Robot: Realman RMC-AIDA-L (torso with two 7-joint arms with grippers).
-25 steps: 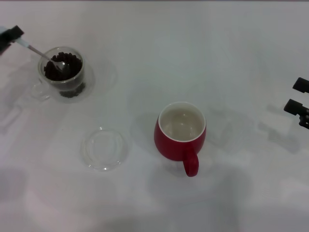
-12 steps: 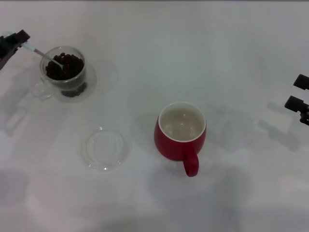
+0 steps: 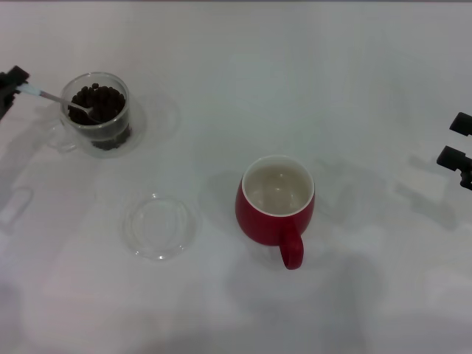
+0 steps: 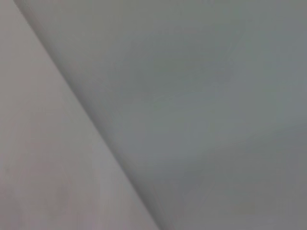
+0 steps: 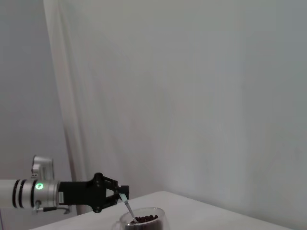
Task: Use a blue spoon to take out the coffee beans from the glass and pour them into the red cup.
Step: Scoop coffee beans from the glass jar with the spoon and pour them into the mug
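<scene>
At the upper left of the frame, the glass [image 3: 96, 112] is heaped with dark coffee beans [image 3: 97, 102]; the blue spoon [image 3: 65, 102] is slanted into them. The empty red cup [image 3: 276, 206] is seen right of centre.

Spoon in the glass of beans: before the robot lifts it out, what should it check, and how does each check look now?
1. Left hand shut on spoon: ok.
2. Spoon bowl down among beans in glass: ok.
3. Beans loaded on spoon: cannot tell.
4. Red cup upright, with no beans in it: ok.
5. Table from glass to cup free of things: ok; clear dish lies to the side.
6. Right hand off at the table's edge: ok.
</scene>
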